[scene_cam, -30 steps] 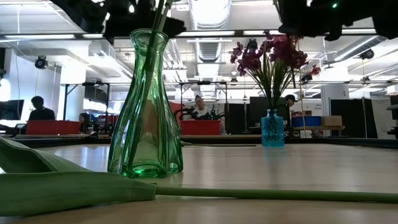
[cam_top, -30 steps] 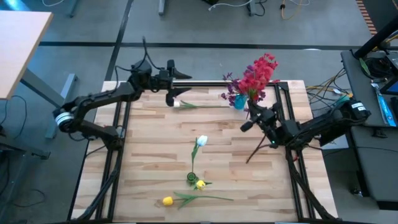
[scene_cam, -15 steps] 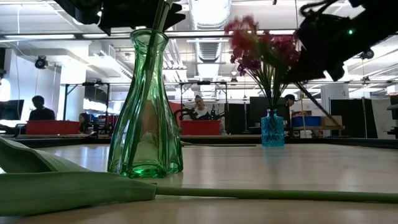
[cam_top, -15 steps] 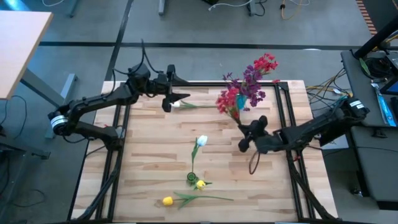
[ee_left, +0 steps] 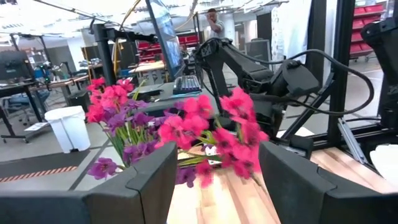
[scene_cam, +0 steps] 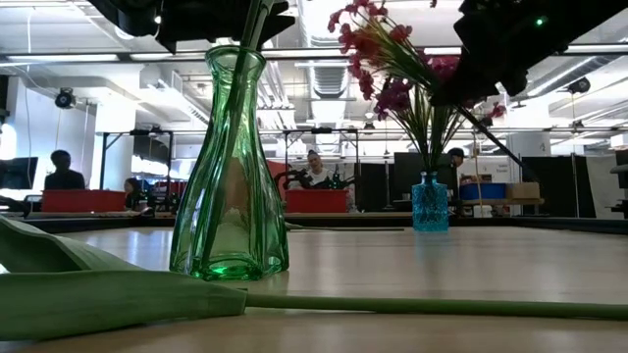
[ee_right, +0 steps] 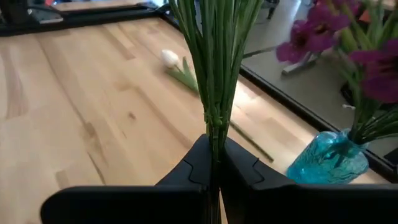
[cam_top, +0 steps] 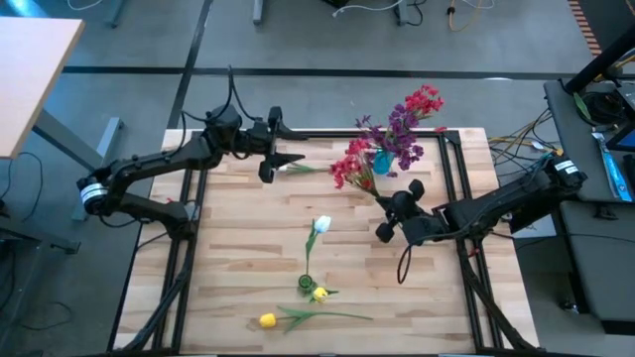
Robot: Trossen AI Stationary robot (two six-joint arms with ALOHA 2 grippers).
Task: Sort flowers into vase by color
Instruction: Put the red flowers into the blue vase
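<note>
Your right end effector (cam_top: 389, 216) is clamped on a bunch of thin green stems topped by red flowers (cam_top: 349, 166), lifted beside the small blue glass vase (cam_top: 382, 160) of purple flowers (cam_top: 400, 124). Two tulip buds lie on the plank bench (cam_top: 238, 238): one white, one yellow. A ribbed green glass vase (scene_cam: 230, 167) stands nearby. Your left end effector (cam_top: 270, 159) hovers part-open, empty.

Both arms are dark, almost black, built from slim round tubes with thick joints. Each has a white band near its base. Black cables loop along the left arm (cam_top: 159, 164) and the right arm (cam_top: 506, 203).
</note>
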